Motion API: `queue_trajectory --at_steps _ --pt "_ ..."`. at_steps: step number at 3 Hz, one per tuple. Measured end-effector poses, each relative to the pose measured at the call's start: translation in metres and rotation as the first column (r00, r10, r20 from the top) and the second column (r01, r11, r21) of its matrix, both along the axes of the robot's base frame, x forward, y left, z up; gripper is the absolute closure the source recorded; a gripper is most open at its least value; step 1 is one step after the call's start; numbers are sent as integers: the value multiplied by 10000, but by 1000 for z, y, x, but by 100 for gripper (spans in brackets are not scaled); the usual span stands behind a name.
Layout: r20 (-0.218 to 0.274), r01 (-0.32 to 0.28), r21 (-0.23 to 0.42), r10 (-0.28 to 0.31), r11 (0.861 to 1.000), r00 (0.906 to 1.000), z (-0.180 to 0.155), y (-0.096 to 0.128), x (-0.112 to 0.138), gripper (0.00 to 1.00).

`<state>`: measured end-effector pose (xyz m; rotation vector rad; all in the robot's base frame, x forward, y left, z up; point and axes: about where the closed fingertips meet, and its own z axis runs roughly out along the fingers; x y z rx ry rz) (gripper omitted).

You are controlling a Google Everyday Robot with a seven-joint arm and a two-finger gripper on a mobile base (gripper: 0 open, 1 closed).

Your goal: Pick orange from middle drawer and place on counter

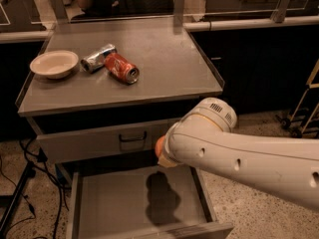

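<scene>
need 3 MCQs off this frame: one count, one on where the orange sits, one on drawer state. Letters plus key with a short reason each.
1. How many cans lie on the counter?
A) one
B) two
C) four

2. Where is the orange?
A) on the counter
B) on the drawer floor
C) at the tip of the arm, above the middle drawer

3. The middle drawer is:
A) pulled open with a bare floor
B) shut
C) open and full of cans

Key:
1 B: a red can and a silver can lie beside the white bowl.
2 C: the orange peeks out at the arm's end over the drawer; the gripper is hidden behind the arm there.
3 A: its floor shows only the arm's shadow.
</scene>
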<state>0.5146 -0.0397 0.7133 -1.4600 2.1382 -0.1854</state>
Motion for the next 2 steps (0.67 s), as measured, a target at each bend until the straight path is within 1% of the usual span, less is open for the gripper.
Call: queue_trajectory --at_steps 1,2 --pt "655 415 -329 -393 9986 9971 34 -13 17 100" --pt "1484 894 -774 -772 9930 9859 78 -30 36 100"
